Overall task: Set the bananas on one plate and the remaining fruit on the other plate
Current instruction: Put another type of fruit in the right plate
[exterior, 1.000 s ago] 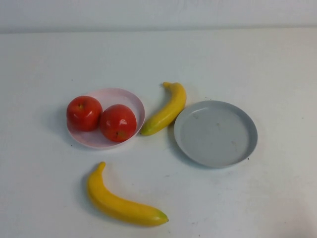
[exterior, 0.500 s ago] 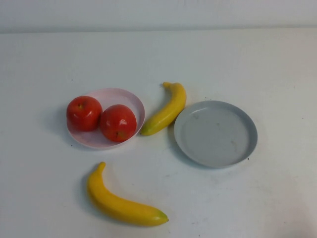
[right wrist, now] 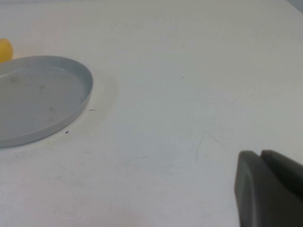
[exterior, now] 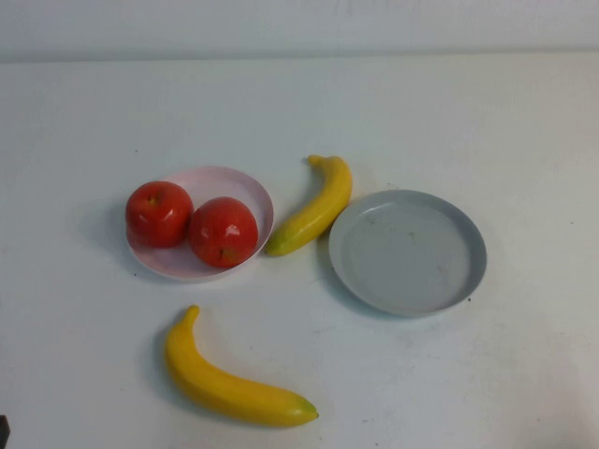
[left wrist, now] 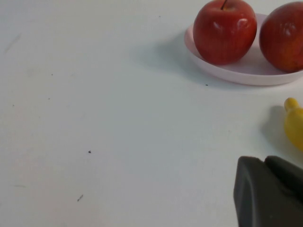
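Two red apples (exterior: 159, 213) (exterior: 224, 231) sit on the pale pink plate (exterior: 245, 182) at the left. One banana (exterior: 318, 206) lies on the table between the pink plate and the grey plate (exterior: 407, 253), which holds nothing. The longer banana (exterior: 234, 388) lies on the table near the front. My left gripper (left wrist: 265, 163) is shut and holds nothing, low over bare table short of the pink plate (left wrist: 227, 73), with a banana tip (left wrist: 294, 123) beside it. My right gripper (right wrist: 260, 156) is shut and holds nothing, off to the side of the grey plate (right wrist: 38, 99).
The white table (exterior: 468, 112) runs to a pale back wall. A dark sliver of my left arm (exterior: 3, 432) shows at the front left corner of the high view. My right arm is out of that view.
A dark sliver of my left arm has come into the front left corner of the high view. The fruit and the plates have not moved.
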You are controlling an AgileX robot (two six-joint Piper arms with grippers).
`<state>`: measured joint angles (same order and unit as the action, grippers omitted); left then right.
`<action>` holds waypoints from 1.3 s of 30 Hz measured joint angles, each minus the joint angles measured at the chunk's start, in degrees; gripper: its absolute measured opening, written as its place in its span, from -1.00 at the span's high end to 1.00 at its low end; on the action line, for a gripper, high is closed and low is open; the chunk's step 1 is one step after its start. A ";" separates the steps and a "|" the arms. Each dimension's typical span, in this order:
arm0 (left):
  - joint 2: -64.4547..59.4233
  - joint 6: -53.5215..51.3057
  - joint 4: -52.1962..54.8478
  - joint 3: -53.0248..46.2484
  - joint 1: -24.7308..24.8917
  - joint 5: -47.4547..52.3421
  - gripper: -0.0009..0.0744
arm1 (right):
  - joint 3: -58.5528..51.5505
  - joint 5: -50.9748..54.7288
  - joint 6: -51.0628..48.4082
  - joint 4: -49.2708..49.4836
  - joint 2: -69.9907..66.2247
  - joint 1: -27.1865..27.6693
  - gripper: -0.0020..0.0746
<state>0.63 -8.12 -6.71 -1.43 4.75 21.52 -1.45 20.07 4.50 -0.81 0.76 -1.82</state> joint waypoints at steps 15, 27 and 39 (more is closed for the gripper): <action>0.00 0.00 0.00 0.00 0.00 0.00 0.98 | 0.00 0.00 0.00 0.00 0.00 0.00 0.99; 0.00 0.00 0.00 0.00 0.00 0.08 0.98 | 0.00 -8.83 0.83 9.25 0.00 0.00 0.99; 0.00 0.00 0.00 0.00 0.00 0.08 0.98 | 1.16 -13.34 3.61 32.23 0.00 0.00 0.99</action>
<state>0.63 -8.12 -6.71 -1.43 4.75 21.60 -0.28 6.73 8.11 31.42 0.76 -1.82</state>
